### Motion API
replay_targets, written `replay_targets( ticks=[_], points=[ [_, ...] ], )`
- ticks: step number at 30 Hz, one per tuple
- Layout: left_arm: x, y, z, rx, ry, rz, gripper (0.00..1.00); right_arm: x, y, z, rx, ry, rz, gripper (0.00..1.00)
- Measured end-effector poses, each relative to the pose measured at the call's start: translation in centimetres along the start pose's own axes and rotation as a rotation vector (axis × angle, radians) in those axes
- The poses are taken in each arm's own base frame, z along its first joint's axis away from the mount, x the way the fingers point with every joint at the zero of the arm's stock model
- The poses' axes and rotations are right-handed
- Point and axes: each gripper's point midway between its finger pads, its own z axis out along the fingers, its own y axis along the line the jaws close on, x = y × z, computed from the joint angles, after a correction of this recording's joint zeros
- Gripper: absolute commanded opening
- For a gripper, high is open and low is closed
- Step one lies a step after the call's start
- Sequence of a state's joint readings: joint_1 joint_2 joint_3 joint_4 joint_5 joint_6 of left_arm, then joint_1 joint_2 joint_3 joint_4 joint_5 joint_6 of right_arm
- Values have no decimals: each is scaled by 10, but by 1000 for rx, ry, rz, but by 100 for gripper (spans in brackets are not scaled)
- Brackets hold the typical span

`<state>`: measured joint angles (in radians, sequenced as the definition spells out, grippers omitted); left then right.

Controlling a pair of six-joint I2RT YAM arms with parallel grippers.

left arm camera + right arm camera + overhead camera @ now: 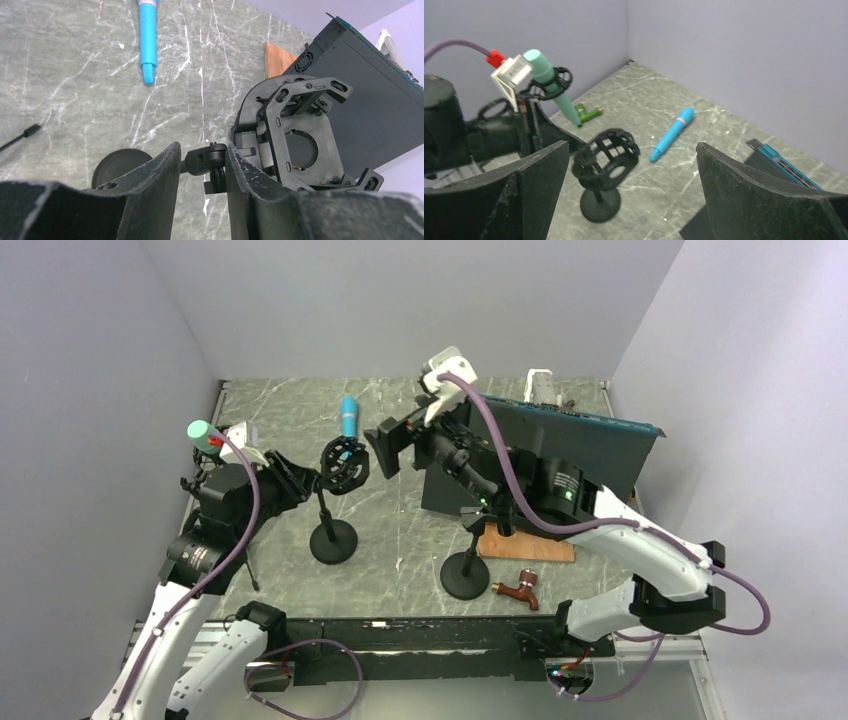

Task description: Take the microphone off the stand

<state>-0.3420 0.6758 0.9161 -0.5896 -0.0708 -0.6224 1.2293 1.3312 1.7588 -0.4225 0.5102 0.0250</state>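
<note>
Near the worktop's far edge a slim blue, pink-banded microphone is laid flat; the stand is clamped by the left gripper, the right gripper spread wide.

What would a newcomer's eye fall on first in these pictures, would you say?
Probably the empty black shock mount on its stand mid-table, with the left gripper closed on the swivel joint next to it. Next, the bright blue microphone lying on the marble table behind it, and the right gripper hanging wide open.
</note>
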Motion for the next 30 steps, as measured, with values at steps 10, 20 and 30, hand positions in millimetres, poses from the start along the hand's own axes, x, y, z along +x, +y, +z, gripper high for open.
replay_targets(
  ticks=[10,20,30],
  points=[
    [9,-1,-2,-35,-1,-124,41,30,60,41,-123,111,4,100],
    [13,5,-8,-66,0,-170,43,106,88,62,-171,289,-80,79],
    [41,35,-24,-181,98,-108,66,136,98,73,-197,342,-134,70]
  ],
)
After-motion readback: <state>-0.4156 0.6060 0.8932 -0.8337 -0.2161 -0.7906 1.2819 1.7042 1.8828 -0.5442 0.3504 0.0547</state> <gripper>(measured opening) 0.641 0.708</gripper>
